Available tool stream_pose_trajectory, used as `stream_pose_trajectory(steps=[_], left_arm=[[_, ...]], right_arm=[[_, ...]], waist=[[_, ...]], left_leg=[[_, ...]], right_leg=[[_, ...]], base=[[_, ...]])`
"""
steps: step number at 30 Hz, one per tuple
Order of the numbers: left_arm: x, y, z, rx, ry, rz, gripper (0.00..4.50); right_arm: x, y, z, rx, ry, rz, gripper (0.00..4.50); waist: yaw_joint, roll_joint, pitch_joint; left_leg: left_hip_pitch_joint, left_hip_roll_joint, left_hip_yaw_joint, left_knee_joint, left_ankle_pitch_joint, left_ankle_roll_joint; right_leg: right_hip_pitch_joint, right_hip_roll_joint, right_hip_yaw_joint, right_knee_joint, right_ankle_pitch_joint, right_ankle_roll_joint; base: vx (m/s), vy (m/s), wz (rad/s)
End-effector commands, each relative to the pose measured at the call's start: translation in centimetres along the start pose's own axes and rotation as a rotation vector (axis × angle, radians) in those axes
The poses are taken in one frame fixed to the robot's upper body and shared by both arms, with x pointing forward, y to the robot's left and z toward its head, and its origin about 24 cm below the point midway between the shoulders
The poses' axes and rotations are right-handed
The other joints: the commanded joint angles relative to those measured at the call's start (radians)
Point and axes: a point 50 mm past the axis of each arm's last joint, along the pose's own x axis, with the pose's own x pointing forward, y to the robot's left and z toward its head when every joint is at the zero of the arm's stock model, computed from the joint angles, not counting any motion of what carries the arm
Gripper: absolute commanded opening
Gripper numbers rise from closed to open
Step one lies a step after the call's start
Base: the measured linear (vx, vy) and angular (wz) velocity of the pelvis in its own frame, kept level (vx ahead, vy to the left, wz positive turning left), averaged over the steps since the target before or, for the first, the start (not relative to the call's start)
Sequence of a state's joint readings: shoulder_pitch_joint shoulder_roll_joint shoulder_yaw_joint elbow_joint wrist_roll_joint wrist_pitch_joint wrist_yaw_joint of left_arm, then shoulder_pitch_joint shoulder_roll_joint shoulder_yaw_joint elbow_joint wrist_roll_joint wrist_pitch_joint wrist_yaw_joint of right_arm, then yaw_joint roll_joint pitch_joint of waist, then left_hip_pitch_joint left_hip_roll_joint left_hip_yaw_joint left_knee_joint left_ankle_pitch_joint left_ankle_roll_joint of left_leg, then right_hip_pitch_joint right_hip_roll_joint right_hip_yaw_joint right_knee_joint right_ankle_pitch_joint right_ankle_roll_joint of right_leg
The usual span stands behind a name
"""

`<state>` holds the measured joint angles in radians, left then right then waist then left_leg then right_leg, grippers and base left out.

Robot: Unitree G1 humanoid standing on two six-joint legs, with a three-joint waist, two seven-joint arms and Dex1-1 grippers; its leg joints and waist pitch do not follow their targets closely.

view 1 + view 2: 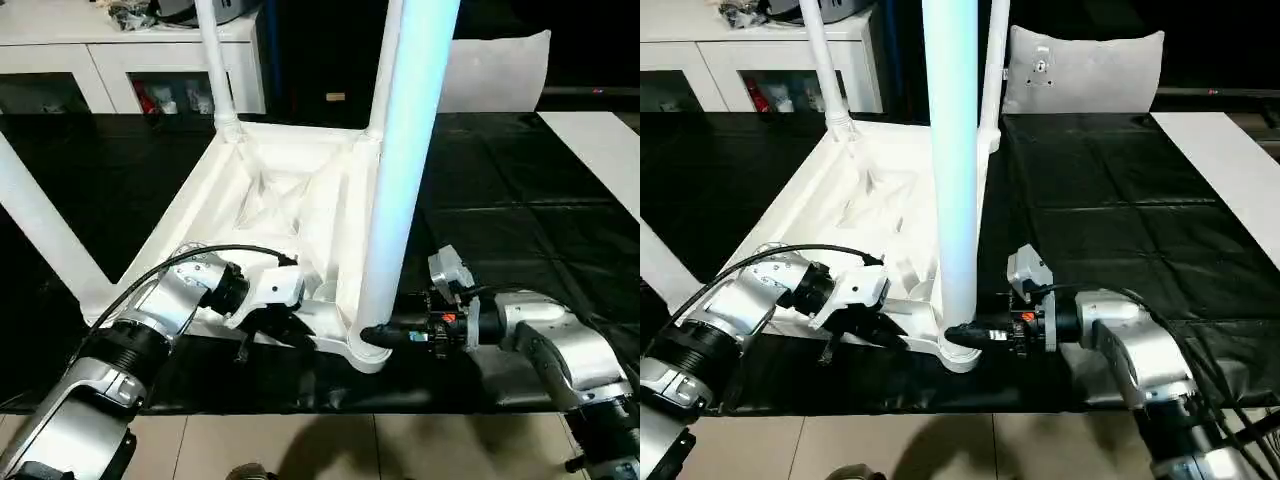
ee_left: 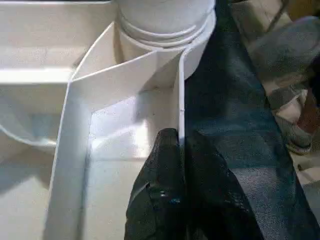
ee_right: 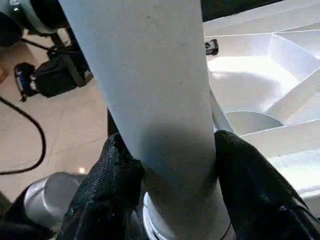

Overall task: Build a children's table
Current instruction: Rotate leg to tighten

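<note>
right gripper [image 1: 962, 336] sits nearest, fingers either side of the near leg [image 1: 952, 150] at its base, grasping it at the corner socket; the table [image 1: 270, 190] lies upside down on the black mat [image 1: 1110, 200], legs up. left gripper [image 1: 262, 322] is clenched on the near rim wall. risk: if the leg isn't fully seated, a sideways push could tilt it or slide the table; left wrist view shows the pinch on the thin wall [image 2: 181, 115], which the head views hide.

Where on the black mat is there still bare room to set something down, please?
The black mat lies bare to the right of the upturned table top, up to the flat white board. The near corner is crowded: the left gripper pinches the rim, the right gripper clasps the leg.
</note>
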<state>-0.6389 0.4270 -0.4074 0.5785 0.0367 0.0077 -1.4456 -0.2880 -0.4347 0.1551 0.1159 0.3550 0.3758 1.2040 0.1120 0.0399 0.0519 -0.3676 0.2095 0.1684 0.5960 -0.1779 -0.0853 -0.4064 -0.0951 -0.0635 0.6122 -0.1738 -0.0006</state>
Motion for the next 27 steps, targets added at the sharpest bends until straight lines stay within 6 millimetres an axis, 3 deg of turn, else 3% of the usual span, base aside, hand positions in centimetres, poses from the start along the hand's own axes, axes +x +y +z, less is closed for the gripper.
stream_pose_trajectory(steps=[1, 2, 4, 6, 7, 10, 13, 15, 17, 19, 23, 27], left_arm=[[0.5, 0.6, 1.7, 0.020, -0.036, 0.050, 0.00], [0.7, 0.7, 1.9, 0.005, -0.046, 0.077, 0.00], [1.2, 1.0, 2.6, -0.034, -0.079, 0.138, 0.00], [2.0, 1.3, 3.3, -0.064, -0.108, 0.183, 0.00], [2.6, 1.6, 3.9, -0.086, -0.124, 0.220, 0.00], [3.8, 2.5, 4.9, -0.114, -0.149, 0.297, 0.00], [4.6, 3.4, 5.7, -0.114, -0.158, 0.378, 0.00], [5.1, 4.1, 6.5, -0.107, -0.179, 0.430, 0.00], [5.4, 4.4, 7.2, -0.093, -0.185, 0.463, 0.00], [5.4, 4.6, 7.6, -0.078, -0.192, 0.482, 0.00], [5.2, 4.5, 7.4, -0.053, -0.179, 0.478, 0.00], [4.7, 4.5, 6.5, -0.043, -0.174, 0.478, 0.00]], right_arm=[[0.7, -0.4, -0.5, 0.017, -0.012, -0.139, 2.02], [0.9, -0.7, -0.6, 0.020, -0.023, -0.204, 2.01], [1.3, -1.4, -0.7, 0.044, -0.053, -0.338, 1.98], [1.5, -1.9, -0.7, 0.068, -0.080, -0.451, 1.98], [1.8, -2.3, -0.7, 0.083, -0.093, -0.530, 1.96], [2.1, -3.1, -0.5, 0.105, -0.110, -0.682, 1.95], [2.4, -3.8, -0.1, 0.135, -0.126, -0.827, 1.95], [2.8, -4.2, 0.4, 0.151, -0.136, -0.917, 1.95], [3.2, -4.2, 0.9, 0.138, -0.149, -0.950, 2.49], [3.1, -4.2, 1.0, 0.143, -0.162, -1.016, 2.63], [2.9, -3.8, 0.7, 0.145, -0.174, -1.024, 2.93], [1.4, -3.2, 0.7, 0.040, -0.162, -1.004, 3.30]], waist=[[-0.010, -0.007, -0.062], [-0.014, -0.009, -0.061], [-0.026, -0.006, -0.058], [-0.039, -0.007, -0.058], [-0.049, -0.008, -0.058], [-0.070, -0.012, -0.059], [-0.077, -0.010, -0.061], [-0.079, -0.010, -0.064], [-0.075, -0.008, -0.073], [-0.075, -0.007, -0.077], [-0.061, -0.004, -0.085], [-0.053, -0.006, -0.079]], left_leg=[[0.010, 0.013, 0.003, -0.081, -0.288, 0.001], [0.010, 0.009, 0.000, -0.082, -0.304, -0.005], [0.011, 0.009, -0.001, -0.085, -0.322, -0.018], [0.007, 0.007, -0.005, -0.087, -0.329, -0.023], [0.008, 0.004, -0.003, -0.085, -0.327, -0.022], [0.001, -0.003, -0.003, -0.080, -0.308, -0.004], [-0.002, -0.005, -0.003, -0.079, -0.291, 0.006], [-0.003, -0.007, -0.002, -0.077, -0.265, 0.004], [-0.005, -0.004, -0.002, -0.073, -0.201, 0.010], [-0.008, -0.004, 0.000, -0.070, -0.159, 0.024], [-0.007, -0.002, 0.004, -0.058, -0.057, 0.082], [-0.005, 0.000, 0.007, -0.061, -0.118, 0.087]], right_leg=[[0.045, -0.042, 0.034, -0.083, -0.348, -0.186], [0.048, -0.040, 0.030, -0.089, -0.398, -0.166], [0.043, -0.039, 0.030, -0.093, -0.421, -0.158], [0.049, -0.040, 0.027, -0.096, -0.450, -0.142], [0.044, -0.038, 0.028, -0.098, -0.451, -0.140], [0.045, -0.036, 0.026, -0.106, -0.466, -0.126], [0.045, -0.033, 0.026, -0.106, -0.441, -0.126], [0.047, -0.031, 0.027, -0.103, -0.403, -0.131], [0.053, -0.031, 0.031, -0.088, -0.266, -0.163], [0.056, -0.029, 0.031, -0.079, -0.168, -0.186], [0.058, -0.028, 0.032, -0.057, 0.052, -0.254], [0.058, -0.031, 0.032, -0.065, -0.020, -0.249]], base=[[0.000, 0.000, 0.00], [0.000, 0.000, 0.00], [0.000, 0.000, 0.00], [0.000, 0.000, 0.00], [0.000, 0.000, 0.00], [0.000, 0.000, 0.00], [0.000, 0.000, 0.00], [0.000, 0.000, 0.00], [0.000, 0.000, 0.00], [0.000, 0.000, 0.00], [0.000, 0.000, 0.00], [0.000, 0.000, 0.00]])
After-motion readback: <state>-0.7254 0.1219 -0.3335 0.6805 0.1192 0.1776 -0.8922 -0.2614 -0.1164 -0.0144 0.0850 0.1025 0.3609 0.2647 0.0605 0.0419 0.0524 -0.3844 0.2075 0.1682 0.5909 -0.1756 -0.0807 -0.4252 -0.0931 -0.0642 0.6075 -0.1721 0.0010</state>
